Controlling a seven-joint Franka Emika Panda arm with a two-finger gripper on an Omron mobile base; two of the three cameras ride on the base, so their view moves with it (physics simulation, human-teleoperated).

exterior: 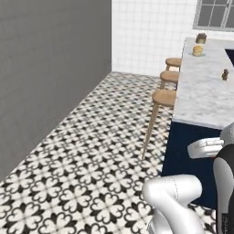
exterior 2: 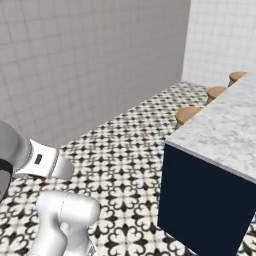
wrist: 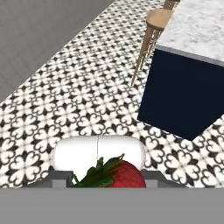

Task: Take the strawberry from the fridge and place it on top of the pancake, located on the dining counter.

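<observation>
- Red strawberry, green leaves and all, sits pinched in the hand, right at the bottom of the hand view, over the patterned floor.
- Ahead and to the right comes the navy end of the bench, with wooden stools along its side.
- Far down that marble top waits the pancake on its plate, well apart from the hand, so I'd say a long carry forward and right remains.
</observation>
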